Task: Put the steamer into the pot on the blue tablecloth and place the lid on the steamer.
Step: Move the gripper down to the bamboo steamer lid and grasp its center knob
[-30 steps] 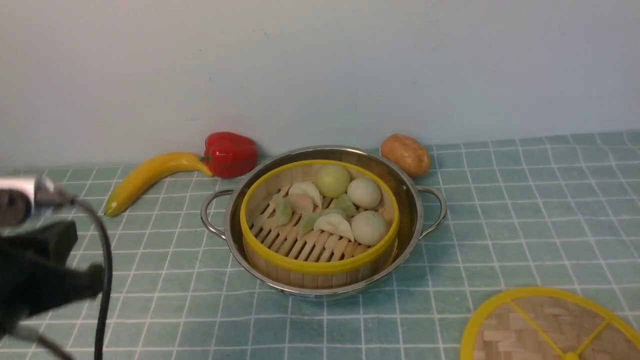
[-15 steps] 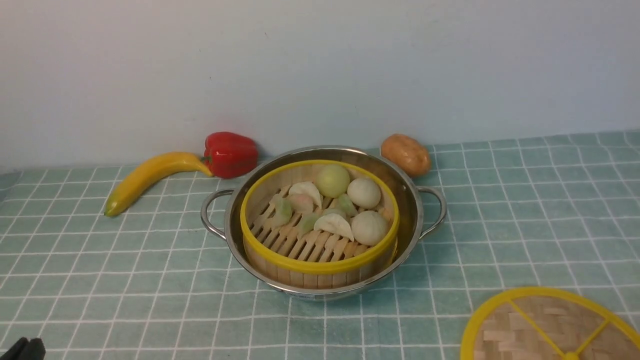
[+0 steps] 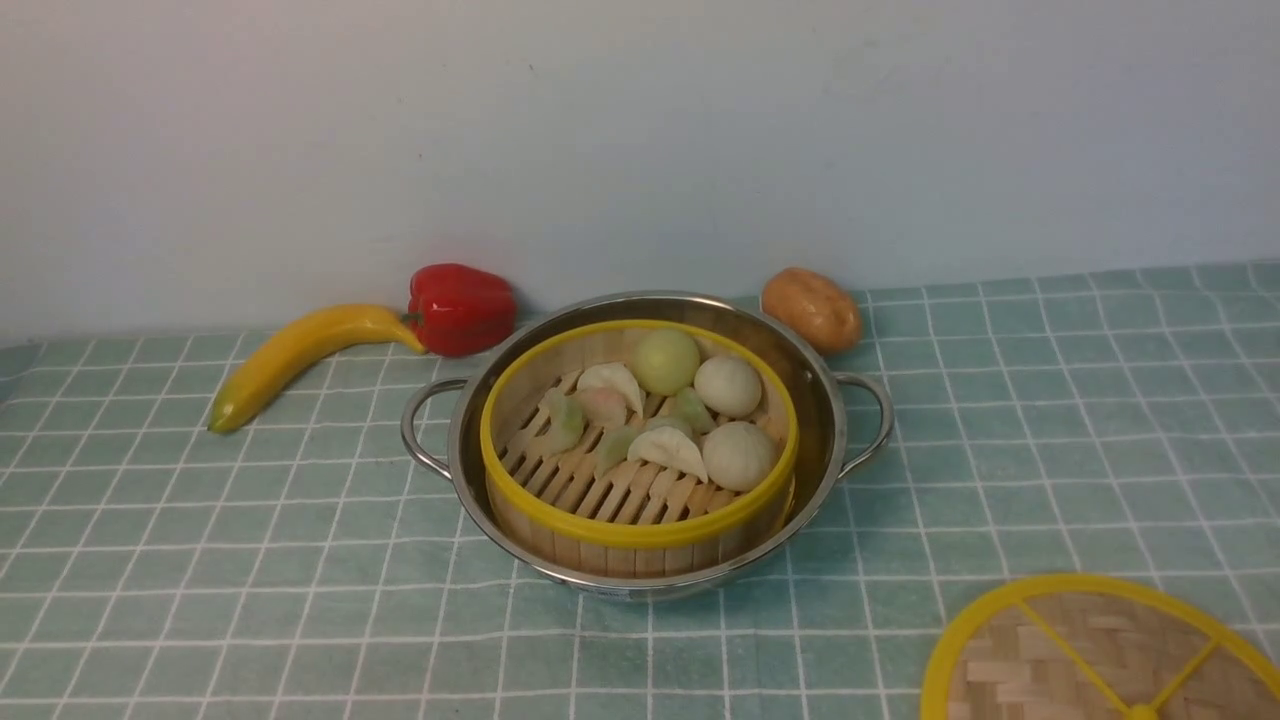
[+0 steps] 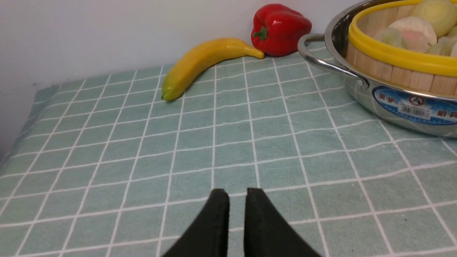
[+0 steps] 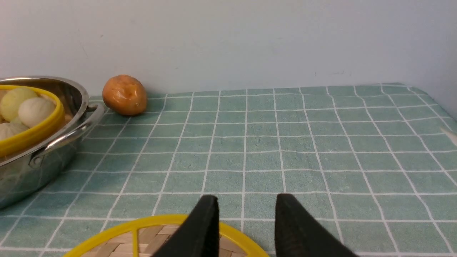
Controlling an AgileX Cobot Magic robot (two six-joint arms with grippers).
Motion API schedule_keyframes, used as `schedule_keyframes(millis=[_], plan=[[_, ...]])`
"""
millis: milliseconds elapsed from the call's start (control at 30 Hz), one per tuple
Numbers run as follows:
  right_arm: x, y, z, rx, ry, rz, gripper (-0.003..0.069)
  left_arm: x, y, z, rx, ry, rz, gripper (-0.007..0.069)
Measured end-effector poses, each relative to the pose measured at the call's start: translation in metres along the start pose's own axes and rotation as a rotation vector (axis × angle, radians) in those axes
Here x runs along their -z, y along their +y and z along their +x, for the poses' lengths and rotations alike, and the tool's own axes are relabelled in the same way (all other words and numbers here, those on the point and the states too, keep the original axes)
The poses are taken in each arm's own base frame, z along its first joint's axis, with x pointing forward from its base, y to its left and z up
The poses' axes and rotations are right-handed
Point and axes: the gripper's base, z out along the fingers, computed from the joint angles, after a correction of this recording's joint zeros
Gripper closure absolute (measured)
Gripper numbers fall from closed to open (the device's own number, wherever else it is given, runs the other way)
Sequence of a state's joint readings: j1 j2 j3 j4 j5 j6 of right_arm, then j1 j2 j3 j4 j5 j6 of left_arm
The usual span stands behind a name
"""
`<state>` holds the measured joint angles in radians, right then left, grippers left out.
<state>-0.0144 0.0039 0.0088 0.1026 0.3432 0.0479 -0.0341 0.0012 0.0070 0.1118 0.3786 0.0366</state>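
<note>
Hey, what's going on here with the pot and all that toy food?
A two-armed robot is mid-task. The steamer with its dumplings already sits in the pot on the blue tablecloth. The lid lies on the cloth, not on the steamer. The right gripper hangs open by the lid's edge; the left gripper is nearly shut and empty.

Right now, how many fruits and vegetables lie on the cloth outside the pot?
3: banana left of the pot, pepper at the banana's far tip, potato behind the pot's right side. None looks hidden.
</note>
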Motion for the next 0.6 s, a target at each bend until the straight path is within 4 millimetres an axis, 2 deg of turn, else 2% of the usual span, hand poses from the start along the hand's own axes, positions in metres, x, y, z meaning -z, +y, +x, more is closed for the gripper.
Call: schedule_keyframes(millis=[600], plan=[[0.0,0.0,0.0,0.0,0.0,0.0,0.0416,0.0,0.0,0.0,-0.001,0.0,0.0,0.0519]])
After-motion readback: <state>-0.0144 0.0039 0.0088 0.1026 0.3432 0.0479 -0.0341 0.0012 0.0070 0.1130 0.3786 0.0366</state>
